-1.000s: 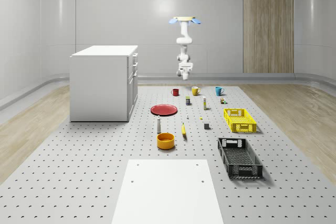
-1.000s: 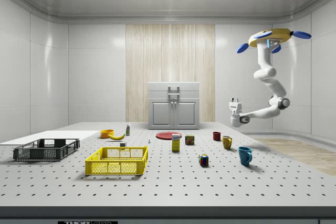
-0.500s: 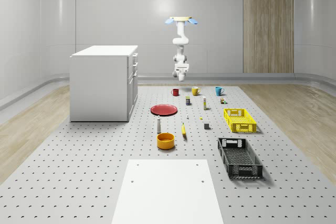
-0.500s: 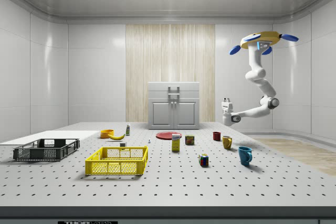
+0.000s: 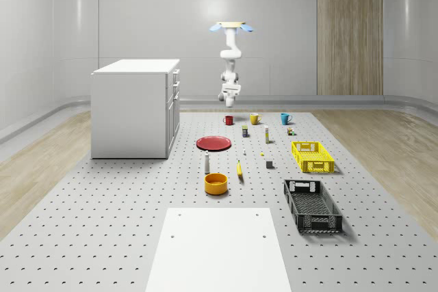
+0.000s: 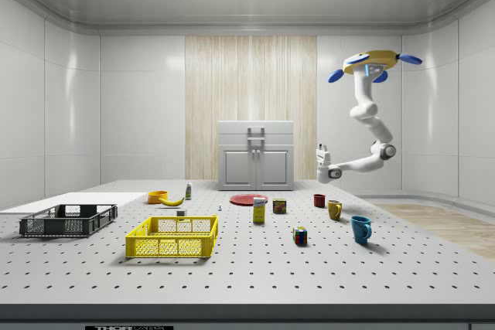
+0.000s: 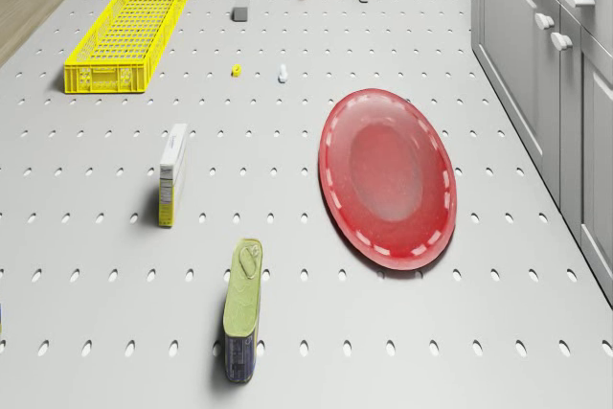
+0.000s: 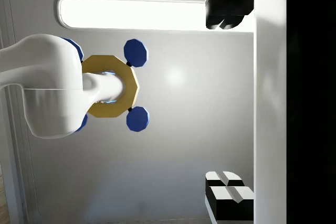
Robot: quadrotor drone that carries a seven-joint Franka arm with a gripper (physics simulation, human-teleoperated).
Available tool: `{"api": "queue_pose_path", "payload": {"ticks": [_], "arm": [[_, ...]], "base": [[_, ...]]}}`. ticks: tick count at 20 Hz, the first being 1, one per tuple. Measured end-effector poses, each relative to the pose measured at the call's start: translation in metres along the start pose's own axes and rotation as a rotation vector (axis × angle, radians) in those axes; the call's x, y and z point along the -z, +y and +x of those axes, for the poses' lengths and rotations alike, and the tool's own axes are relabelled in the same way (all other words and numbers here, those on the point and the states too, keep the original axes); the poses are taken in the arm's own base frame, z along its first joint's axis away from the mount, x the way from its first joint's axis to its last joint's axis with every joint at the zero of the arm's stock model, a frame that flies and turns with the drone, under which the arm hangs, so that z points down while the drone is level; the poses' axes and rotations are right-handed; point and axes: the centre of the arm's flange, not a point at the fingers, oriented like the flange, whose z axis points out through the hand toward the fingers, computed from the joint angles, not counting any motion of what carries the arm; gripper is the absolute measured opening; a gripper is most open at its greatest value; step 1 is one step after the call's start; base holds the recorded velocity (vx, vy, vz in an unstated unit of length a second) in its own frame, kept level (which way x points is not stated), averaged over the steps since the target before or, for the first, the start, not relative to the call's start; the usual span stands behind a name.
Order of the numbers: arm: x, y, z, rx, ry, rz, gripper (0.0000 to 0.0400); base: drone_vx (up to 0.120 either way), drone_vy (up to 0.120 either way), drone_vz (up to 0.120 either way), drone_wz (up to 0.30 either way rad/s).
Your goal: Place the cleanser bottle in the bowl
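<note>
I see the jaws spread wide, holding nothing, the gripper [image 6: 322, 151] pointing upward above the red mug [image 6: 319, 200]. My drone [image 6: 370, 62] hovers high over the table's far end. The cleanser bottle [image 5: 207, 163] stands just behind the bowl [image 5: 215, 183], apart from it.

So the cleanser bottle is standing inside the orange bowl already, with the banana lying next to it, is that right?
Not quite. The cleanser bottle stands upright on the table behind the orange bowl, not inside it, as the whole-scene view shows. The banana does lie next to it.
</note>
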Motion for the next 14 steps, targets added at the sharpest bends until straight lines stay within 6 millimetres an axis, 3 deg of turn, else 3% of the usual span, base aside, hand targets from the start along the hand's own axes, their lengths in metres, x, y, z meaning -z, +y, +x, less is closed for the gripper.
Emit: {"api": "queue_pose_path", "payload": {"ticks": [5,9,12,14], "arm": [[-0.002,-0.012,-0.012,0.003,0.124,-0.119,0.04],[-0.01,-0.03,-0.031,0.008,0.323,-0.315,0.04],[-0.03,-0.049,-0.051,0.015,0.567,-0.558,0.04],[-0.055,-0.061,-0.064,0.021,0.779,-0.77,0.04]], "base": [[0.12,-0.12,0.0,0.0],[0.12,-0.12,0.0,0.0],[0.12,-0.12,0.0,0.0],[0.12,-0.12,0.0,0.0]]}}
